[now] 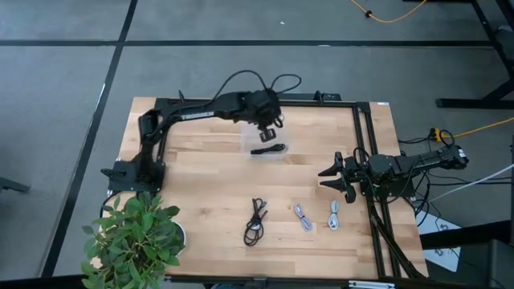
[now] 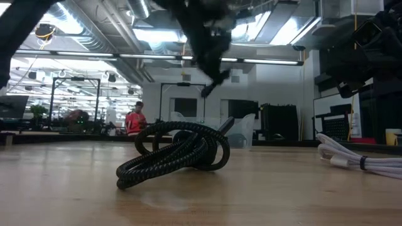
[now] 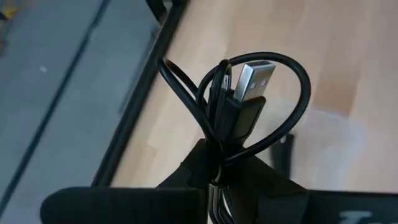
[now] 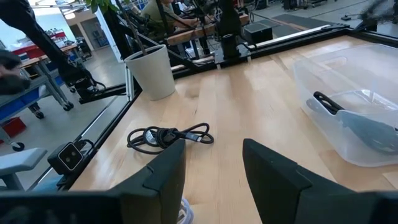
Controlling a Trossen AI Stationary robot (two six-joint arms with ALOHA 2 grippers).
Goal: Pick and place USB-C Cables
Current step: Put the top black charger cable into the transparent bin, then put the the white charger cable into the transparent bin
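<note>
— Seen from straight above, what sits on the pale wooden bench point(image 1: 201, 177)?

— Five thin cables in all, three black and two light grey. One black coiled cable point(image 1: 255, 221) lies loose near the front edge. Beside it lie two light grey bundled cables point(image 1: 303, 216) point(image 1: 333, 214), close together but apart. Another black cable point(image 1: 268, 149) rests inside one clear plastic bin point(image 1: 249, 141) at the back of the bench, midway across.

— And the fifth?

— The left pincer point(image 1: 270, 134) hangs just above that bin, clenched on a looped black cable with a silver plug point(image 3: 245, 99).

— Where is the other arm?

— The right pincer point(image 1: 336, 176) waits at the right edge of the bench, fingers point(image 4: 163, 171) spread apart and holding nothing.

— Anything else?

— One leafy green plant in a white pot point(image 1: 132, 237) stands at the front left corner.
</note>
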